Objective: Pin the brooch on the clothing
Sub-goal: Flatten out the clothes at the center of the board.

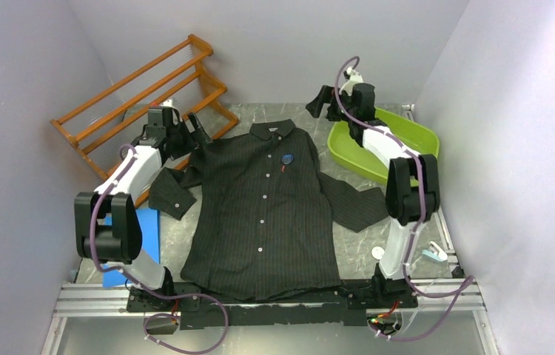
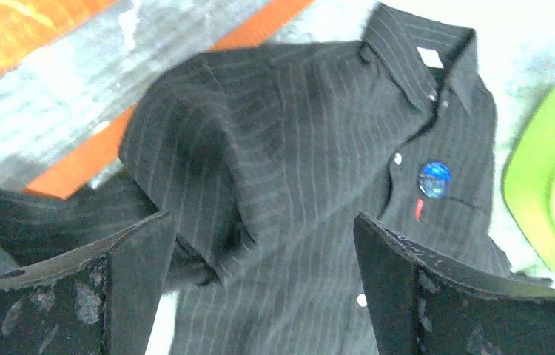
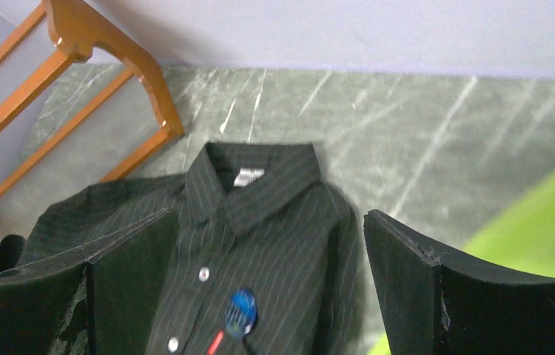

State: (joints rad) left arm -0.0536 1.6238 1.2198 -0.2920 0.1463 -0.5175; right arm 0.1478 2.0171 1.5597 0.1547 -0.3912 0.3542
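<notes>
Pincers on both arms gaped wide, gripping nothing. Nearest me the shirt (image 1: 260, 222) lay flat, hem forward; farther up, the blue brooch (image 1: 288, 158) sat on its chest just above the red mark (image 1: 283, 168). Beyond, the left gripper (image 1: 199, 132) hung by the shoulder, the right gripper (image 1: 321, 102) past the collar. Backing off looked best done straight up, lest a finger snag cloth.

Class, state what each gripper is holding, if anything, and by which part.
Nothing is held: the left gripper and right gripper both show open, empty jaws.
</notes>
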